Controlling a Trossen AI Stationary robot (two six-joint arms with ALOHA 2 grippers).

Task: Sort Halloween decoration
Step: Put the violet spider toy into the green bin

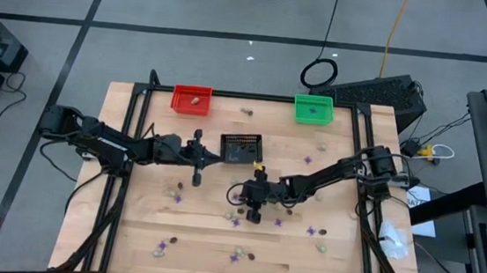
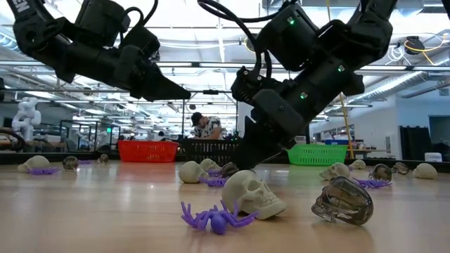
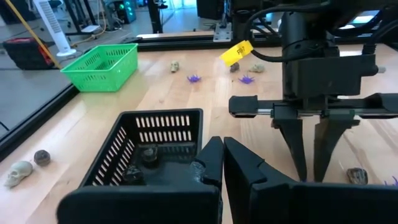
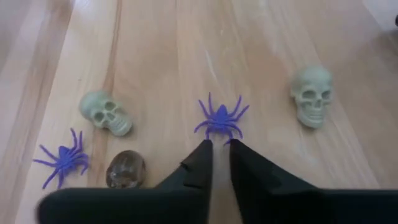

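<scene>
Small trinkets lie scattered on the wooden table: purple spiders, pale skulls and dark translucent skulls. My right gripper [image 4: 221,148] points down at the table middle [image 1: 244,196], narrowly open, its tips just behind a purple spider [image 4: 221,118]; whether they touch its legs I cannot tell. A pale skull [image 4: 106,113], another pale skull [image 4: 312,94], a dark skull [image 4: 125,169] and a second spider [image 4: 62,158] lie around it. My left gripper [image 3: 222,163] is shut and hovers at the black basket [image 3: 149,155], above its near rim. A dark skull [image 3: 148,154] lies inside.
The red basket [image 1: 191,99] and the green basket [image 1: 313,108] stand at the table's far edge, the black basket [image 1: 241,147] in the middle. More trinkets lie toward the near edge, among them a pale skull [image 2: 253,193] and a spider [image 2: 214,218]. A person shows far behind the table.
</scene>
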